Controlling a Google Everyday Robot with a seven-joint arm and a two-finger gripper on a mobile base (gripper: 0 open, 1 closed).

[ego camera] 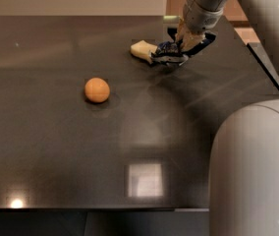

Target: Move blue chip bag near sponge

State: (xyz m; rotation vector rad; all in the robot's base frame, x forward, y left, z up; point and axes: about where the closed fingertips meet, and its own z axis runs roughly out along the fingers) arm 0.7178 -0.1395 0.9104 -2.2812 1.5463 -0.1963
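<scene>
Blue chip bag: crinkled foil, probably light, limp and slippery; best pinched at a crimped edge. Sits at far right of desk, just beside sponge, being released by gripper. Orange ball well apart, nearer centre. Dark, glossy, reflective top; pale wall behind.

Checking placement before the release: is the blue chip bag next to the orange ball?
No, the blue chip bag sits at the gripper, right beside the sponge and well apart from the orange ball.
</scene>
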